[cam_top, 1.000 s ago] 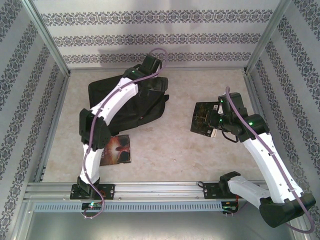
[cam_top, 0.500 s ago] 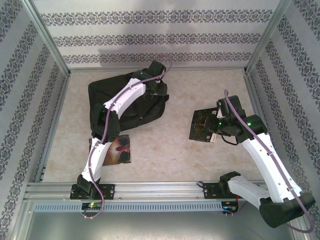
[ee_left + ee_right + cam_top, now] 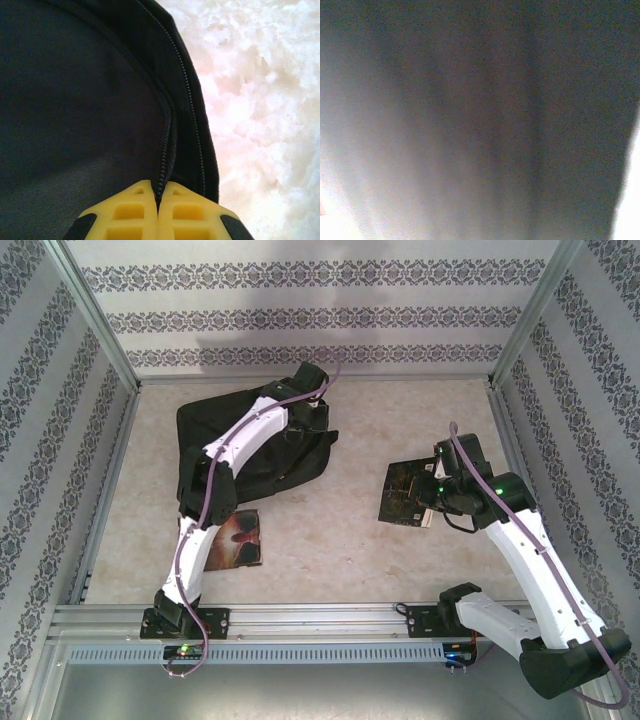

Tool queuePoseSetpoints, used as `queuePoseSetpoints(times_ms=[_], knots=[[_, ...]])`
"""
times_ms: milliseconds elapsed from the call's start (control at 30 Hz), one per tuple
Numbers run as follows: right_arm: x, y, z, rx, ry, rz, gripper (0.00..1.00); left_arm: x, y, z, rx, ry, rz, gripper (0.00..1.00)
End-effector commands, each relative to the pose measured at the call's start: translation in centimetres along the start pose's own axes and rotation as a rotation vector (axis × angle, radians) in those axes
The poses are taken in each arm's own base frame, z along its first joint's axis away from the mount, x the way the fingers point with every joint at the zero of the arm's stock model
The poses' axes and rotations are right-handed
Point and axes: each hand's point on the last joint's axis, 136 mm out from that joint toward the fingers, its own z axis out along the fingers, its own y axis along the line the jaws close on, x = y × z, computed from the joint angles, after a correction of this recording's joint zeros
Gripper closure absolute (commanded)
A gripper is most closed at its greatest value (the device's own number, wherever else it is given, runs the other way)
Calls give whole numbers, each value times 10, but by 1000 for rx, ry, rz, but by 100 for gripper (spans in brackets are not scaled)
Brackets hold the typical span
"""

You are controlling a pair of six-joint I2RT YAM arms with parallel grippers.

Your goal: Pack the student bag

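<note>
The top view is bright, even and sharp, with soft shadows on the table (image 3: 340,530). The left wrist view glares white beside the dark student bag (image 3: 75,100); the right wrist view is grey blur.

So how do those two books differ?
The sunglasses book lies flat on the table; the dark book is held at its edge by the right gripper. The sunglasses book's cover is reddish; the dark book's nearly black. Both look thin and closed.
</note>
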Motion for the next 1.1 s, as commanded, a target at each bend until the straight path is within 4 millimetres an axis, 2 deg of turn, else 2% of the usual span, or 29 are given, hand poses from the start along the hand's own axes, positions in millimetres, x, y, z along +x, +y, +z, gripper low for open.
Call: queuePoseSetpoints(times_ms=[0, 67, 200, 300, 400, 500, 633, 867, 900, 1033, 1067], knots=[[-36, 28, -16, -99, -119, 40, 100, -16, -22, -79, 74, -108, -18, 100], [-48, 40, -18, -150, -138, 51, 100, -13, -29, -105, 86, -135, -4, 100], [-75, 65, -29, -230, -176, 71, 100, -1, -30, -155, 126, -193, 2, 100], [-91, 85, -31, -312, -177, 117, 100, 8, -19, -185, 124, -253, -25, 100], [-104, 103, -25, -396, -163, 172, 100, 19, -16, -206, 167, -301, -45, 100], [-120, 119, -25, -462, -166, 203, 100, 31, -11, -221, 185, -324, -66, 100], [-132, 138, -20, -541, -132, 261, 100, 45, -6, -225, 201, -324, -95, 100], [-124, 175, 30, -646, 64, 462, 100, 56, -8, -222, 243, -311, -116, 100], [-123, 182, 34, -660, 84, 477, 100, 57, -9, -219, 245, -297, -113, 96], [-125, 206, 39, -717, 134, 515, 100, 60, -8, -210, 221, -243, -107, 55], [-127, 211, 38, -740, 145, 524, 100, 59, -8, -209, 212, -237, -104, 49]])
